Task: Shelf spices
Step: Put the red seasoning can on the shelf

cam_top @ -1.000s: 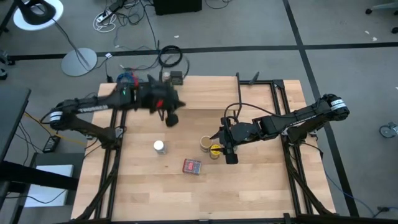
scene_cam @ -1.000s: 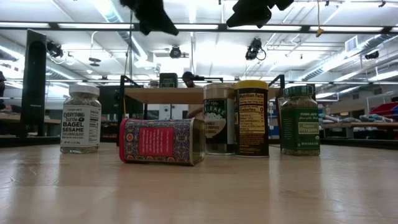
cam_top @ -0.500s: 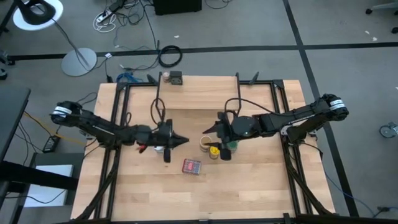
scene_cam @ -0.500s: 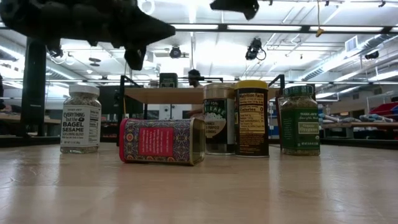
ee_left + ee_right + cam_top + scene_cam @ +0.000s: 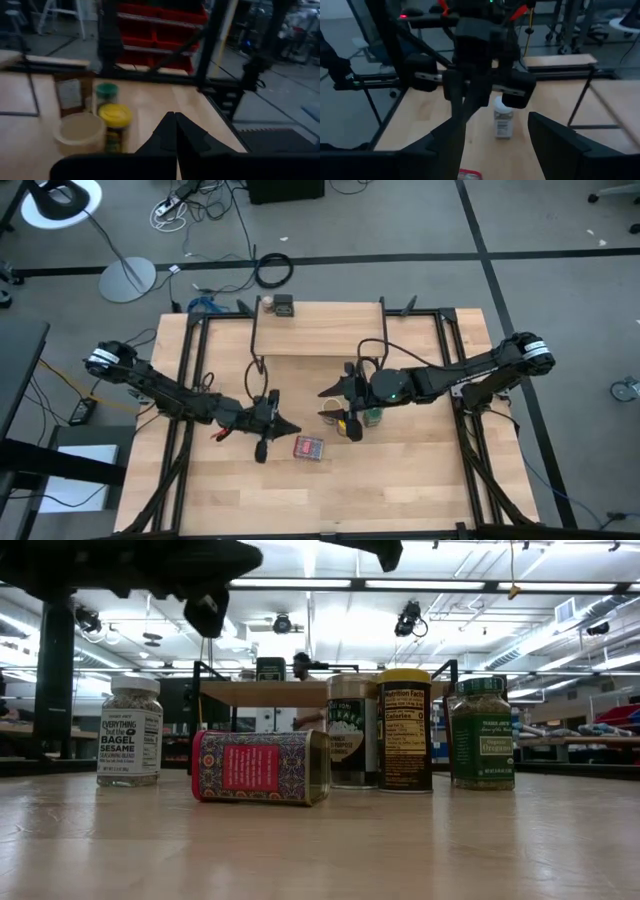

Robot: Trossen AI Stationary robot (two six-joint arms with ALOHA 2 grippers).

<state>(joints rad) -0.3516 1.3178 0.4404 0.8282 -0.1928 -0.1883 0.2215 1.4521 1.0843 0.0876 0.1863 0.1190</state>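
Shelf (image 5: 320,330) stands at table's far edge; a small jar and a dark tin are on its left end. Left gripper (image 5: 283,427) pressed together, empty, above white-lidded jar (image 5: 130,730). Right gripper (image 5: 335,390) spread, holding nothing, beside yellow-lidded jar (image 5: 345,423) and green jar (image 5: 372,416). Red tin (image 5: 308,448) lies on side nearer front.

From above, the left claw (image 5: 284,429) totally covers the white-lidded jar (image 5: 130,731). The right claw (image 5: 338,402) hides most of the brown canister (image 5: 352,730). In the level view both arms get chopped off at the top edge, and the shelf (image 5: 262,692) sits mostly behind the jars.
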